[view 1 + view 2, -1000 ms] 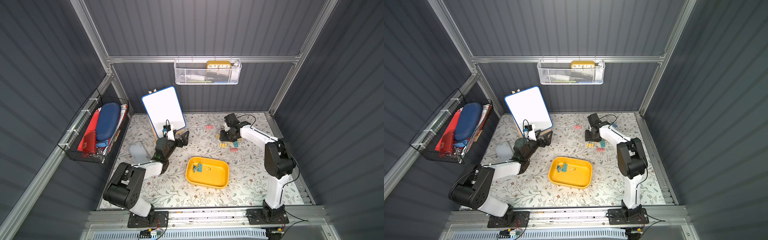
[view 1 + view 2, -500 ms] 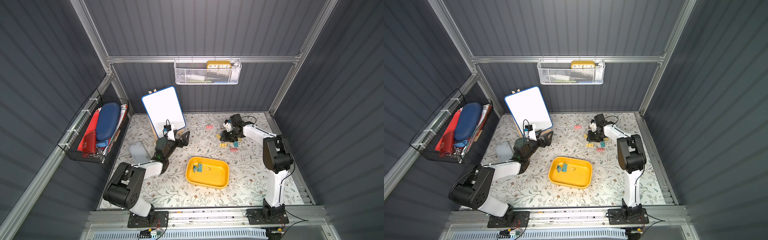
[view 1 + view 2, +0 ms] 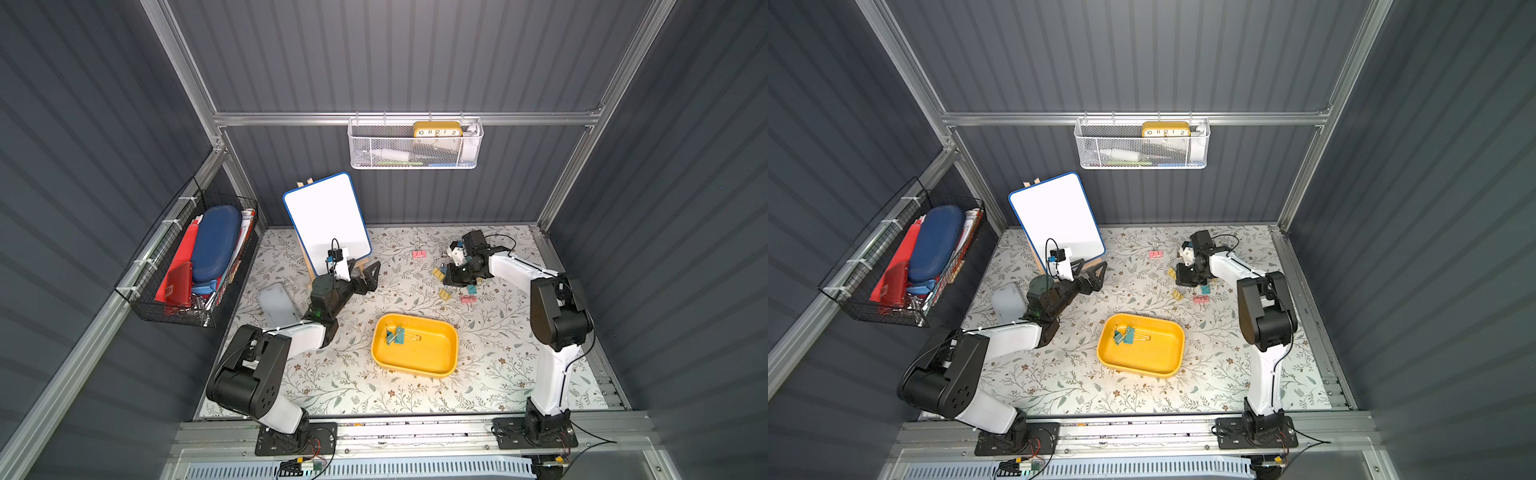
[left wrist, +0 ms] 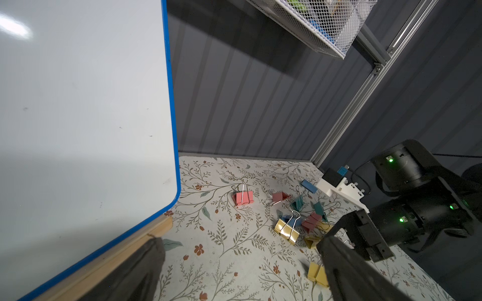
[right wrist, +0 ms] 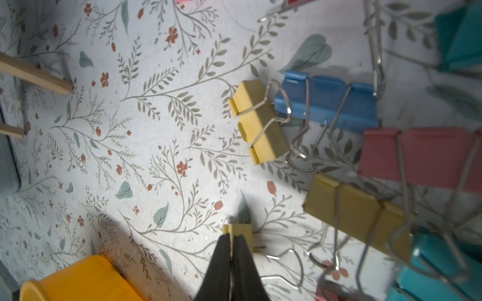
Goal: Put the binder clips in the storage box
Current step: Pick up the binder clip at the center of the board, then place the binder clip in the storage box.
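Observation:
The yellow storage box (image 3: 454, 337) (image 3: 1178, 332) sits mid-table with teal binder clips (image 3: 395, 335) (image 3: 1124, 336) inside. Several loose binder clips lie at the back right: a pink one (image 3: 419, 254) (image 4: 243, 197) apart, then yellow (image 3: 445, 294), pink (image 3: 468, 299), blue (image 5: 328, 104) and teal ones in a pile. My right gripper (image 3: 451, 279) (image 3: 1183, 280) (image 5: 231, 235) is down in that pile, shut, its tips pinching the edge of a yellow binder clip (image 5: 241, 230) on the mat. My left gripper (image 3: 368, 272) (image 4: 240, 260) hangs open and empty by the whiteboard.
A blue-framed whiteboard (image 3: 328, 224) on a wooden easel stands at the back left. A pale flat lid (image 3: 278, 305) lies beside my left arm. A black wire basket (image 3: 195, 257) hangs on the left wall, a white mesh basket (image 3: 415, 145) on the back wall.
My right gripper has closed from half open to shut and shifted slightly over the clip pile. The left arm has not moved.

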Controlling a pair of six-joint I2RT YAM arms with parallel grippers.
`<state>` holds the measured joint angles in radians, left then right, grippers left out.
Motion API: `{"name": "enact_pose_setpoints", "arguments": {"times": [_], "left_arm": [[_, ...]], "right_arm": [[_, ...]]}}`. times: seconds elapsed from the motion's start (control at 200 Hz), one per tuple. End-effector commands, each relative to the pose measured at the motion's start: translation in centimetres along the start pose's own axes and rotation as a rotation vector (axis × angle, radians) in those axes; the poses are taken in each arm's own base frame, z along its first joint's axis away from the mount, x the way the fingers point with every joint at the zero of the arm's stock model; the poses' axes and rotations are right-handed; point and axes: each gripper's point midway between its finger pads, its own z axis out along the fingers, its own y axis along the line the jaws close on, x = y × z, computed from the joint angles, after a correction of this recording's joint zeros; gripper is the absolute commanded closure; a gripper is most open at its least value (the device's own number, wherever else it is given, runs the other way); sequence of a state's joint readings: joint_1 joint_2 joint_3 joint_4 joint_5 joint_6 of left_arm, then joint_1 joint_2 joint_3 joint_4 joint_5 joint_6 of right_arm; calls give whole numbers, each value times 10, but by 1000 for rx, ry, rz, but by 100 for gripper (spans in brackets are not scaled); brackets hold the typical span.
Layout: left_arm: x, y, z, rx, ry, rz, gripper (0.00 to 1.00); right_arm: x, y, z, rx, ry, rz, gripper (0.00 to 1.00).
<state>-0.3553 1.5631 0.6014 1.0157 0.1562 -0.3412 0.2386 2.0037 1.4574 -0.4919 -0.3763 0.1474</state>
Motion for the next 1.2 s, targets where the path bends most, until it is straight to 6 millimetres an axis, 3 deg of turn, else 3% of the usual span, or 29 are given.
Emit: {"name": "enact_pose_setpoints", "arguments": {"times": [0.0,0.105,0.235,0.285,0.335,0.45,0.61,0.705,1.061,1.196], "left_arm": [[-10,-5,2,17,-17,-4,1],[-11,-4,1,7,-21,0,1],[-11,-3,0,4,-20,3,1],[-11,-3,0,3,-19,4,1],[-11,-2,1,-2,-19,6,1],[-9,-1,2,-4,-16,7,1],[-7,-2,3,6,-9,-4,1],[-6,-2,4,9,-7,-7,1],[-5,-1,4,8,-9,-3,1],[-2,0,5,5,-1,1,1]], "right_arm": [[-7,20,-21,-49,-54,5,100],[-14,38,-44,-70,-139,39,100],[-11,67,-91,-76,-293,139,100],[4,74,-99,-46,-348,190,100],[17,96,-120,-69,-422,207,100],[71,130,-131,-72,-499,273,100],[136,158,-111,-76,-478,361,100],[159,168,-77,-37,-424,371,100],[166,175,-22,-15,-450,424,100],[176,179,-14,11,-470,420,100]]}}
